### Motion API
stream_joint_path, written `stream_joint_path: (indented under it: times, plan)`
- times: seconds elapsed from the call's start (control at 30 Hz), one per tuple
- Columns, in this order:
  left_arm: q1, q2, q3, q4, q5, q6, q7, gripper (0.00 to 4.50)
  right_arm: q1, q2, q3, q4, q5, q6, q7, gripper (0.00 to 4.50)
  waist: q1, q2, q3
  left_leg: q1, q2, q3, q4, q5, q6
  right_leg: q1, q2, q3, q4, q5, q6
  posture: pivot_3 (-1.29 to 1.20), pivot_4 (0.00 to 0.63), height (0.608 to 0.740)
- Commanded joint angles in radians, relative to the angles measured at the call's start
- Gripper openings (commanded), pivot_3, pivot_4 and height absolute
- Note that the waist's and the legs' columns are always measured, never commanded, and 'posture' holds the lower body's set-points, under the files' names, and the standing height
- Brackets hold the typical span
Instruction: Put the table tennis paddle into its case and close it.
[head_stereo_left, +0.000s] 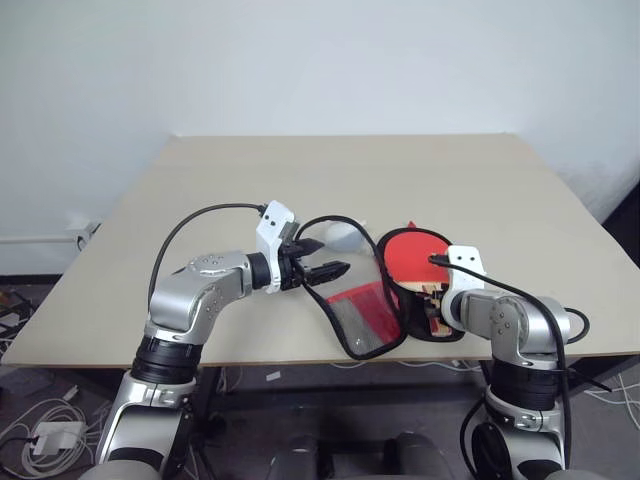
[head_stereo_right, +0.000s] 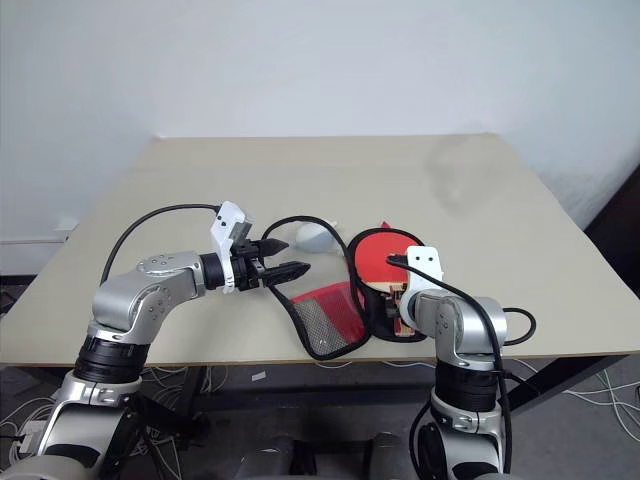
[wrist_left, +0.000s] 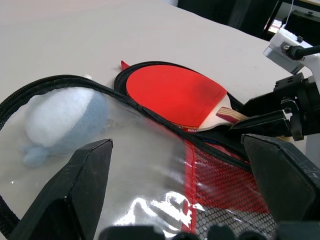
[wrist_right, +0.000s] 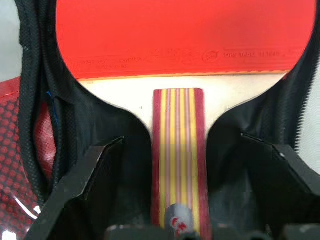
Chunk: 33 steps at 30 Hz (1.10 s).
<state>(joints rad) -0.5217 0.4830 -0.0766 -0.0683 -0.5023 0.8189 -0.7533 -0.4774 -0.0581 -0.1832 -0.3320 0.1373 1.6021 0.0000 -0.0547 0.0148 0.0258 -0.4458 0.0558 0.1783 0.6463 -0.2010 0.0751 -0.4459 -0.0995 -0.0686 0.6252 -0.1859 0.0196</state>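
Paddle (wrist_right: 180, 45): lying face up in open case (head_stereo_left: 395, 310), handle toward right gripper (wrist_right: 175, 165), fingers spread wide either side, not touching. Left gripper (head_stereo_left: 318, 258): wide, empty, above case flap.

The far half of the counter (head_stereo_left: 340, 165), across the upper middle of the frame, is left bare for passage, whereas the lower centre is crowded by the opened case (head_stereo_left: 372, 310), the paddle (head_stereo_left: 412, 256) laid in it, a pale grey lump (head_stereo_left: 343, 237) and both pincers.
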Motion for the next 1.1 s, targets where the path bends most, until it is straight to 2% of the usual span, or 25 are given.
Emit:
stream_joint_path:
  times: [0.03, 0.13, 0.37, 0.67, 0.77, 0.87, 1.1]
  plan:
    - [-0.035, 0.006, 0.021, -0.013, -0.004, -0.011, -0.01, 4.5, -0.064, -0.022, -0.033, -0.039, 0.015, -0.031, 0.029, 3.79, 0.0, 0.0, 0.0, 0.0, 0.0, 0.0, 0.0, 0.0, 0.0, 0.0, 0.0, 0.0, 0.0, 0.0, 0.0, 0.0, 0.0, 0.724]
    - [-0.043, 0.016, 0.058, -0.009, -0.024, -0.009, -0.017, 4.5, -0.13, -0.019, -0.096, -0.045, 0.04, -0.09, 0.06, 3.79, 0.0, 0.0, 0.0, 0.0, 0.0, 0.0, 0.0, 0.0, 0.0, 0.0, 0.0, 0.0, 0.0, 0.0, 0.0, 0.0, 0.0, 0.724]
    - [-0.051, 0.083, 0.103, 0.008, -0.042, 0.03, -0.045, 4.5, -0.156, -0.025, -0.119, 0.023, 0.044, -0.263, 0.077, 3.79, 0.0, 0.0, 0.0, 0.0, 0.001, 0.0, 0.0, 0.0, 0.0, 0.0, 0.002, 0.0, 0.0, 0.0, 0.0, 0.0, 0.0, 0.724]
    - [-0.039, 0.295, 0.103, 0.132, -0.015, 0.013, -0.237, 4.5, -0.186, -0.133, -0.093, 0.284, 0.049, -0.484, 0.154, 3.79, -0.001, 0.0, 0.0, 0.001, 0.003, 0.001, 0.0, 0.0, 0.0, 0.0, 0.003, 0.0, -0.001, 0.0, 0.0, 0.0, 0.0, 0.724]
    - [-0.038, 0.314, 0.08, 0.21, 0.024, -0.027, -0.263, 4.5, -0.205, -0.153, -0.079, 0.334, 0.048, -0.533, 0.154, 3.79, -0.001, 0.0, 0.0, 0.0, 0.003, 0.001, 0.0, 0.0, 0.0, 0.0, 0.004, 0.0, -0.001, 0.0, 0.0, 0.0, 0.0, 0.724]
    - [-0.032, 0.312, 0.078, 0.247, 0.037, -0.054, -0.291, 3.89, -0.217, -0.157, -0.068, 0.347, 0.057, -0.558, 0.159, 3.81, -0.001, 0.0, 0.0, 0.0, 0.004, 0.001, 0.0, 0.0, 0.0, -0.001, 0.004, 0.001, -0.001, 0.0, 0.0, 0.0, 0.0, 0.724]
    - [-0.027, 0.292, 0.043, 0.281, 0.071, -0.053, -0.289, 1.52, -0.23, -0.164, -0.056, 0.328, 0.075, -0.57, 0.161, 3.81, 0.0, 0.0, 0.0, 0.0, 0.006, 0.001, 0.0, 0.0, 0.0, -0.001, 0.004, 0.001, 0.0, 0.0, -0.001, 0.0, 0.0, 0.724]
